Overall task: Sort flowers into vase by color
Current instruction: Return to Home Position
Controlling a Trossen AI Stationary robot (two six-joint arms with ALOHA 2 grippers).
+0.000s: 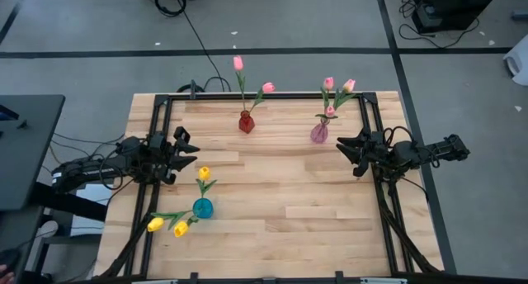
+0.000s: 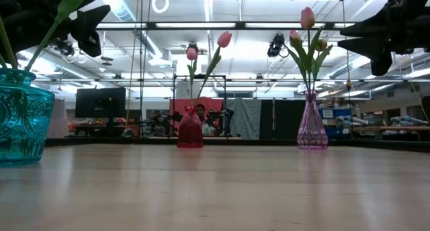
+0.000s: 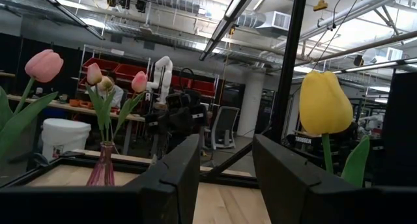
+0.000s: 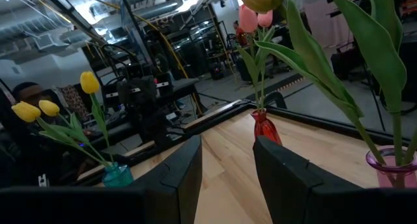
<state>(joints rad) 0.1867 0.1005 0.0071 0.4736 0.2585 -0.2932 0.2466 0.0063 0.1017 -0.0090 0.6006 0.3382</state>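
Flowers (image 1: 204,173) sit in no gripper: the left gripper (image 1: 190,152) and right gripper (image 1: 348,156) hover with fingers apart, empty, at opposite table (image 1: 289,185) sides. Nearest the left stands the teal vase (image 1: 203,208) holding yellow ones (two drooping outward), nearest the right the purple vase (image 1: 319,134) of pink ones, and the red vase (image 1: 246,123) with two pink between them, farther back.

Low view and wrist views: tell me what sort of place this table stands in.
Likely a robotics lab or workshop: bare ceiling ducts, racks holding red bins, a white robot arm and an office chair behind the table.
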